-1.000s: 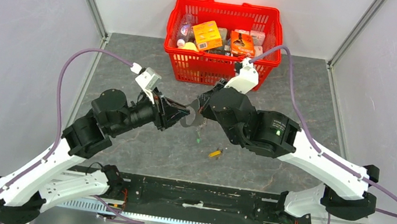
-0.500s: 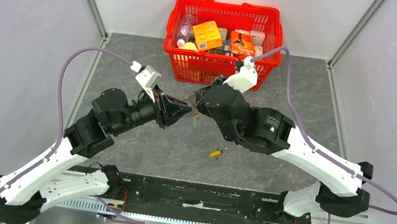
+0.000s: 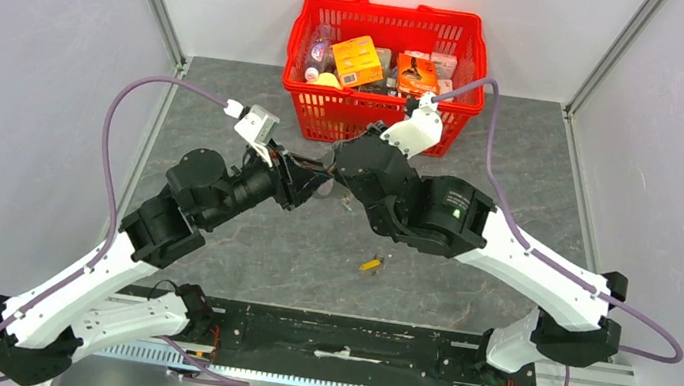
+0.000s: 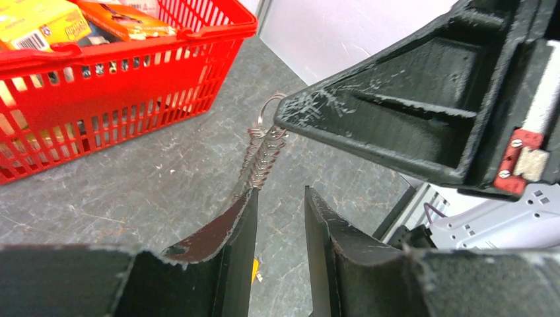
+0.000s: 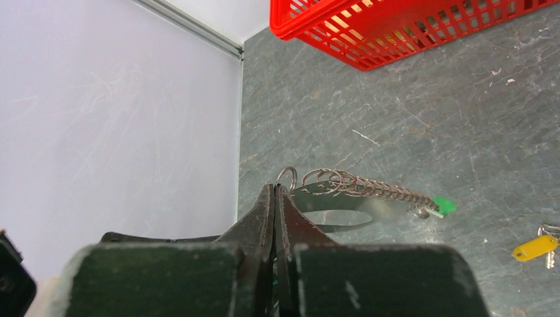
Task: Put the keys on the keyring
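Keyring (image 5: 356, 185) holder, right gripper (image 5: 275, 191): pinched shut on its end loop.
Left gripper (image 4: 280, 191): narrow gap, nothing seen between the fingers.
Keyring: raised, long axis hanging down from the right claw.
Green key (image 5: 444, 206): apparently hanging at the coil's far end.
Yellow key (image 5: 535, 247): flat on the table (image 5: 370, 119), nearer the robot than both claws.

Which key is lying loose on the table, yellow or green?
The yellow key, alone on the table; the green key sits at the coiled end of the keyring.
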Tool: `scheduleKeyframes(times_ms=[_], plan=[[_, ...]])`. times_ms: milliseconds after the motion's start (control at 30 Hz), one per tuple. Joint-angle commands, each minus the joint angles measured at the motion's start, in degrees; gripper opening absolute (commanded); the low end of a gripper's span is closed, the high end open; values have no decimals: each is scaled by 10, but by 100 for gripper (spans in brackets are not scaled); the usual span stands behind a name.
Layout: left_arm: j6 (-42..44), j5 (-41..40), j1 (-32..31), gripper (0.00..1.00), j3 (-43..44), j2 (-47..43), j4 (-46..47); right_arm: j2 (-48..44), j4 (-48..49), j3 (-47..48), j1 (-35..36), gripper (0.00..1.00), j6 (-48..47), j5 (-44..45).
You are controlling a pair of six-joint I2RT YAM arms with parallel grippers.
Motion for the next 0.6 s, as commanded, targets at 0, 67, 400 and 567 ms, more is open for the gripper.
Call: scheduleKeyframes(times_ms=[0,67,400,567], plan=[[50,-26,-1,40,-9,-12,59,28,-11,46,-1,0,29,37],[66,-19,-1,43,-14,-15,69,41,-20,56,-6,0,37,37],[142,-3,-1,57,-46,-38,94,53,-38,65,-26,0,52,16],[171,-11,-1,57,-55,-37,96,56,-39,71,-37,0,59,-17]])
